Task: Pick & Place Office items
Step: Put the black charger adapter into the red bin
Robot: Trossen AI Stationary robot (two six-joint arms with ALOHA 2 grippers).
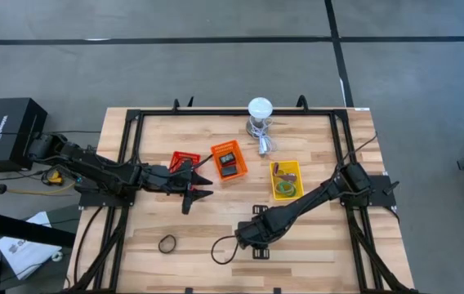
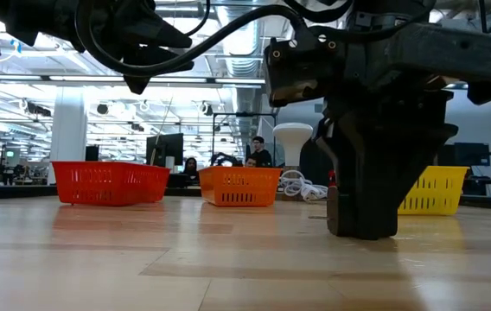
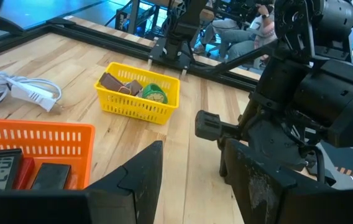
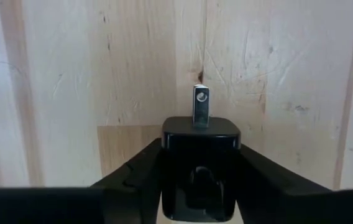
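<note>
Table (image 1: 314, 245): pale wood slats inside a black frame; carries everything below.

Right arm: reaches from the right edge down to the front centre. Right gripper (image 4: 199, 177) is at the tabletop, its two fingers (image 4: 133, 171) pressed against both flanks of a black block (image 4: 199, 134), so it is clamped on that block. A small metal tab (image 4: 201, 106) stands up from the block's far end; the block's long axis runs straight out from the wrist, in line with the fingers.

Left arm: comes in from the left edge. Left gripper (image 1: 195, 189) hangs just in front of the red basket (image 1: 184, 161) with its fingers apart and nothing between them. It is well apart from the block; the right arm is the one on it.

Baskets: red, then the orange basket (image 1: 229, 159) holding dark flat items, then the yellow basket (image 1: 286, 180) with brown and green items. All three lie behind the held block, the yellow one nearest to it.

Lamp (image 1: 260, 109): white dome, back centre, with a coiled cable.

Band ring (image 1: 167, 243): black, loose at front left.

Hard to make out: whether the block is already off the wood; what the dark loop beside the right gripper is.
</note>
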